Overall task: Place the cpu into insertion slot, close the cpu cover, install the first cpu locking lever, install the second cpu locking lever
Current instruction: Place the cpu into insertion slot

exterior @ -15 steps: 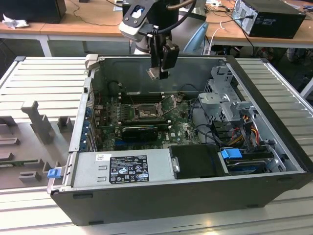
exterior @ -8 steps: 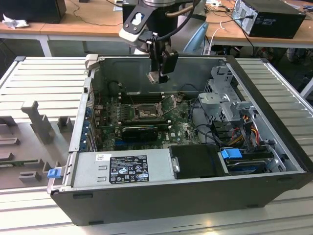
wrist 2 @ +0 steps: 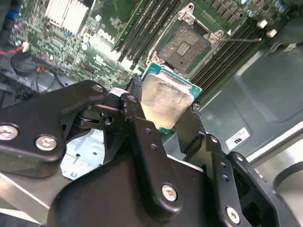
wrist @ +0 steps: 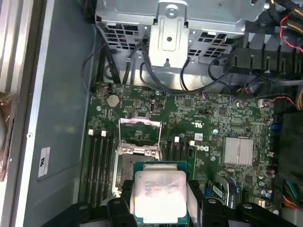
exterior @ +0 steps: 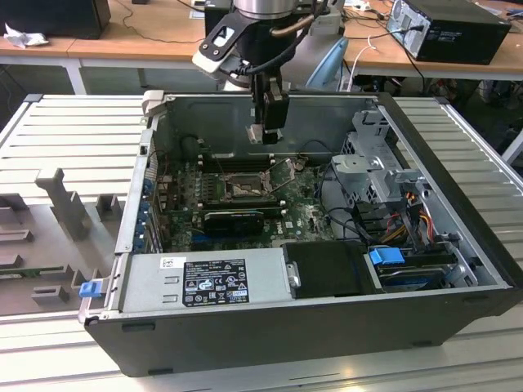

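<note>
Two fingers (wrist 2: pixel 137 113) of the gripper (wrist 2: pixel 164 103) clamp the cpu (wrist 2: pixel 166 94) by opposite edges; judged light, rigid, fragile, so edge-hold only.

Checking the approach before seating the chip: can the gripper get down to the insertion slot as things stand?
Probably yes. The gripper holds the cpu near the insertion slot, which lies bare; the cpu cover stands swung up off it.

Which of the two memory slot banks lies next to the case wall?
The bank bordering the grey case wall; the other bank faces the silver heatsink.
</note>
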`<state>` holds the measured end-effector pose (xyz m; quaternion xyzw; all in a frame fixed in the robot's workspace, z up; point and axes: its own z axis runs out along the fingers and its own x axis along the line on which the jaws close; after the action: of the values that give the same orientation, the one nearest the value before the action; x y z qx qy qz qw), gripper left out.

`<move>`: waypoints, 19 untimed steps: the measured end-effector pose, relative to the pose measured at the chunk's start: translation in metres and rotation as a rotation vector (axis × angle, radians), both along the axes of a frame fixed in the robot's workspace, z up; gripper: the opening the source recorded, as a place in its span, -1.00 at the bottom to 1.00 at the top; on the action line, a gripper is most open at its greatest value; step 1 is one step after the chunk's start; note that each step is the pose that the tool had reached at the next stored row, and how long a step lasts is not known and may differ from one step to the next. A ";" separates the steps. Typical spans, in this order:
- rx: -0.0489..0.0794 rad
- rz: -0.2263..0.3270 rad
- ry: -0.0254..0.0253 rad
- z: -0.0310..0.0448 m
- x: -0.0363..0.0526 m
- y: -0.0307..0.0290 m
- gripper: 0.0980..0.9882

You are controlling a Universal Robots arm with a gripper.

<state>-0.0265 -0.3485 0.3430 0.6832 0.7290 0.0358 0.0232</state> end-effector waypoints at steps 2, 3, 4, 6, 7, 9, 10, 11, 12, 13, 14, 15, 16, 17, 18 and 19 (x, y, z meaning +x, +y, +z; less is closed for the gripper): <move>0.000 -0.031 0.0000 -0.0030 0.0000 0.0000 -0.03; 0.000 -0.033 0.0001 -0.0047 -0.0004 0.0000 -0.03; 0.000 -0.033 0.0000 -0.0084 -0.0007 0.0000 -0.03; 0.000 -0.033 0.0000 -0.0120 -0.0006 0.0001 -0.03; 0.000 -0.033 0.0000 -0.0148 -0.0006 0.0002 -0.03; 0.000 -0.033 0.0016 -0.0187 -0.0007 0.0002 -0.03; 0.000 -0.033 0.0034 -0.0204 -0.0007 0.0002 -0.03; 0.000 -0.033 0.0049 -0.0222 -0.0008 0.0002 -0.03; 0.000 -0.033 0.0062 -0.0253 -0.0010 0.0002 -0.03; 0.000 -0.033 0.0067 -0.0276 -0.0012 0.0002 -0.03; 0.000 -0.033 0.0070 -0.0294 -0.0012 0.0002 -0.03; 0.000 -0.033 0.0071 -0.0319 -0.0012 0.0002 -0.03; 0.000 -0.033 0.0071 -0.0337 -0.0014 0.0002 -0.03; 0.000 -0.033 0.0072 -0.0356 -0.0015 0.0002 -0.03; 0.000 -0.033 0.0071 -0.0378 -0.0015 0.0002 -0.03; 0.000 -0.033 0.0071 -0.0406 -0.0015 0.0002 -0.03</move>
<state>-0.0281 -0.3483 0.3024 0.6953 0.7177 0.0330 0.0211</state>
